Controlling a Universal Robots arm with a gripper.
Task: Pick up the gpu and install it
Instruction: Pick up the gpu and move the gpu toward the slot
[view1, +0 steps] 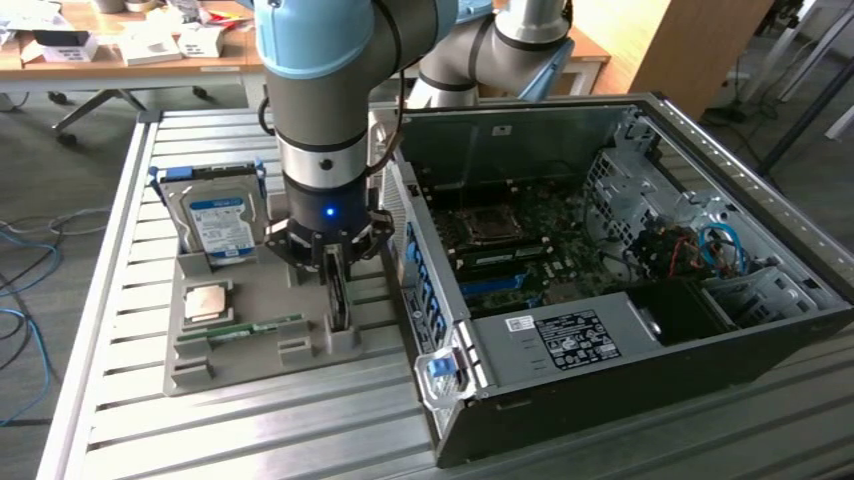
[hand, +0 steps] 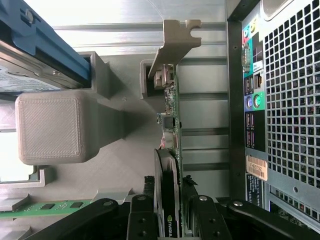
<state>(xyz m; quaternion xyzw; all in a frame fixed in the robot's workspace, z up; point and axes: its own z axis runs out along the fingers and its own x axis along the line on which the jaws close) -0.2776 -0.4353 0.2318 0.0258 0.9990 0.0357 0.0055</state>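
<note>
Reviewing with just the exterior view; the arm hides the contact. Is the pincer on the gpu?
Observer: Yes. In the wrist view the pincer has its fingers against both faces of the gpu.
Operator: Lifted out?
Observer: Seemingly not; its bracket end sits in the grey tray slot.
Operator: Which way is it standing?
Observer: On edge, its black shroud with a green logo facing one finger.

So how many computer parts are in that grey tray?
4: hard drive upright at the tray's far end, square chip and green memory stick lying flat, gpu on edge between the fingers. The arm may hide more.
</note>
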